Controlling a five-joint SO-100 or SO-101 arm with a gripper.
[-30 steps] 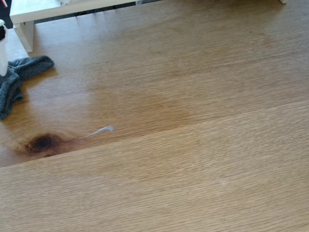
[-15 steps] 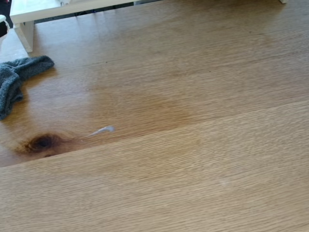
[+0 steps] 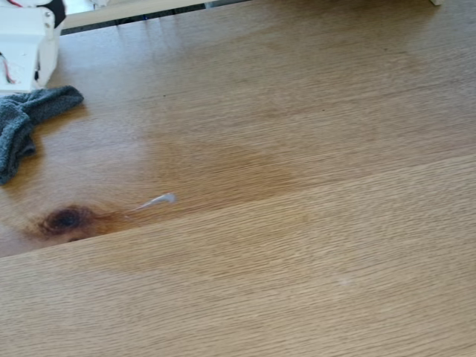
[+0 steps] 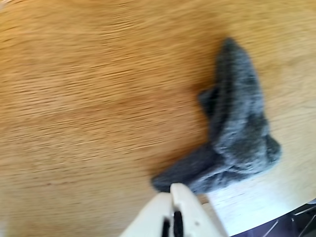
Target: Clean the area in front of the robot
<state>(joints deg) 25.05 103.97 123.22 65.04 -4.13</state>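
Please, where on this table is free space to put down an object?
The tabletop is bare right of the small pale smear and the dark knot. The upper-left corner is crowded: grey cloth and the robot arm.

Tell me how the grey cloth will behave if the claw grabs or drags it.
The cloth lies crumpled in soft folds, so it is probably floppy and will droop from a single pinch. Its fuzzy surface should grip well, not slip. Lying flat on the table, it cannot roll or tip; dragged, it will likely bunch up rather than slide as one piece.
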